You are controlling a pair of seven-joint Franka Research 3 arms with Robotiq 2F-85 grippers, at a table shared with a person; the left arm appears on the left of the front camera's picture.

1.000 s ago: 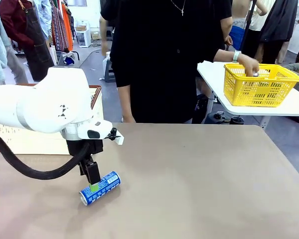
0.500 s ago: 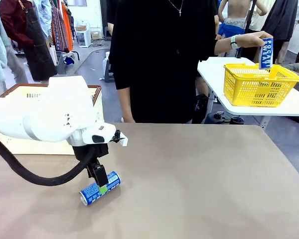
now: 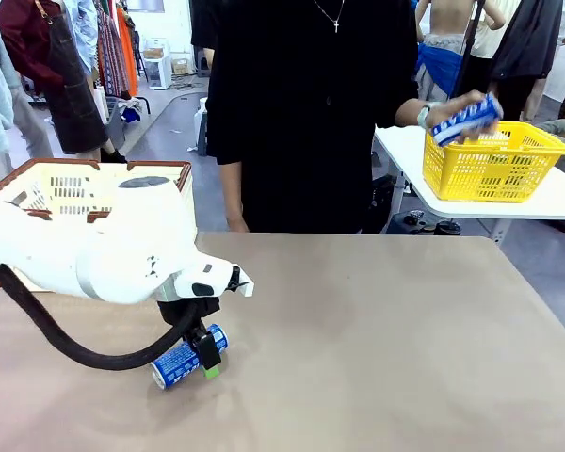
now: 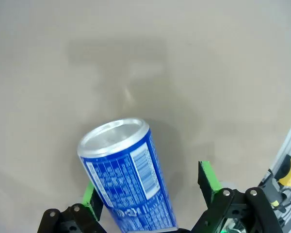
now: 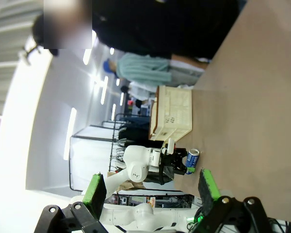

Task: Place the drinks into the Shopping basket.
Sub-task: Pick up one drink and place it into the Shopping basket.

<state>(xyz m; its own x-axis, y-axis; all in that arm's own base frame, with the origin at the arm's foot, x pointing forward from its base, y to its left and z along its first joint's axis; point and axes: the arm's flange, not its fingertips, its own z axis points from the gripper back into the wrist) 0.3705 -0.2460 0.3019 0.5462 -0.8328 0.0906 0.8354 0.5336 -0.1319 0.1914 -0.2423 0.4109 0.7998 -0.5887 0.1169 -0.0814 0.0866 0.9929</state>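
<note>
Across the lower half of the front frame, a matte grey-brown table (image 3: 386, 339) is spreading out. Behind it the room is showing hanging clothes (image 3: 113, 47) at the upper left and a white side table (image 3: 400, 141) at the upper right, which is carrying a yellow mesh basket (image 3: 490, 165). A person (image 3: 311, 113) in black is standing at the far edge, one hand (image 3: 449, 111) holding a second blue can (image 3: 466, 119) tilted above that yellow basket. I'm seeing the Shopping basket (image 3: 94, 164) sitting at the middle left, behind my left arm. At the lower left the blue can (image 3: 174, 363) is lying on its side on the table, its long axis running from lower left to upper right, one silver end facing the lower left. In the left wrist frame its silver end is pointing toward the upper left. My left gripper (image 3: 207, 360) is straddling the can with its jaws spread wide, gripping nothing. My right gripper (image 5: 150, 187) is hanging wide open, with nothing between its pads.
</note>
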